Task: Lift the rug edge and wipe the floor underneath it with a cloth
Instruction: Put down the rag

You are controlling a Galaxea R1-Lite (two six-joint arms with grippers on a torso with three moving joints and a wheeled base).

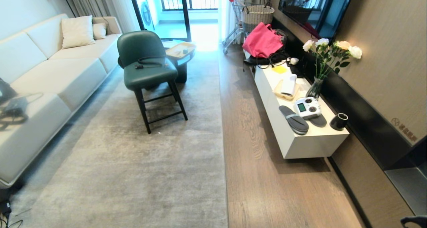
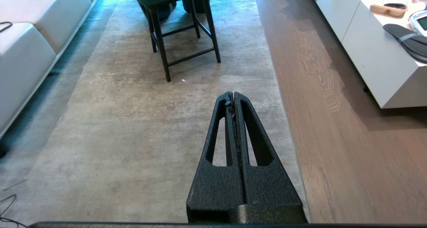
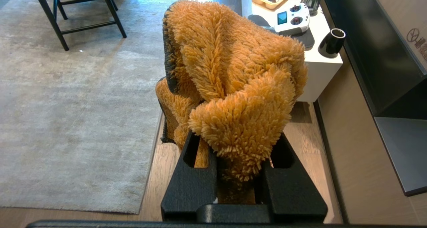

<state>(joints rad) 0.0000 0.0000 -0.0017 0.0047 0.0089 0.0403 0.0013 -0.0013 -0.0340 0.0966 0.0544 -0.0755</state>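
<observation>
Right gripper (image 3: 238, 161) clamped on fuzzy orange cloth (image 3: 233, 77) above wood floor (image 3: 302, 138), beside flat rug edge (image 3: 151, 154); left gripper (image 2: 233, 97) pressed shut, empty, over rug.

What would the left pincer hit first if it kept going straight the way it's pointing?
Probably the large pale grey short-pile rug: the shut left pincer points forward and down over bare pile, short of the dark-legged green chair. Depth is hard to judge.

Cloth (image 3: 233, 74) shaggy fuzzy; rug (image 1: 133, 168) short matt pile; floor (image 1: 267, 174) smooth, glossy wood-grain.
</observation>
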